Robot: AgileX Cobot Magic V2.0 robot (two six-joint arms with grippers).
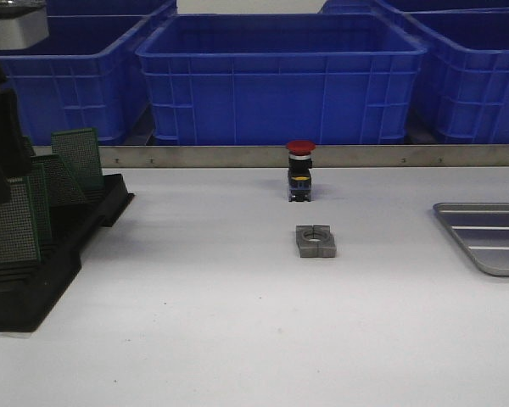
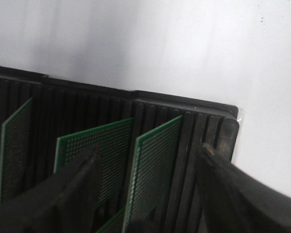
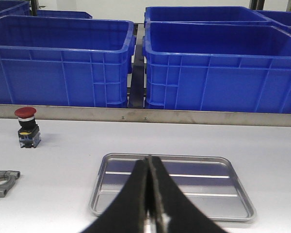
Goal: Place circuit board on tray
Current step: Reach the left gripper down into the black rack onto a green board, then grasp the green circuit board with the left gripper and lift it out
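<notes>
Several green circuit boards [image 1: 75,157] stand upright in a black slotted rack [image 1: 59,271] at the left of the table. In the left wrist view my left gripper [image 2: 148,155] is open, its two black fingers [image 2: 80,179] on either side of one green board [image 2: 155,165] near the rack's end, not touching it. The silver-grey ribbed tray [image 1: 489,237] lies flat at the right edge of the front view. In the right wrist view my right gripper [image 3: 149,160] is shut and empty, above the near side of the tray [image 3: 208,194].
A red-capped push button [image 1: 299,170] stands mid-table, with a small grey metal clamp [image 1: 315,241] in front of it. Blue plastic bins [image 1: 276,76] line the back behind a metal rail [image 1: 322,156]. My left arm [image 1: 0,127] rises above the rack.
</notes>
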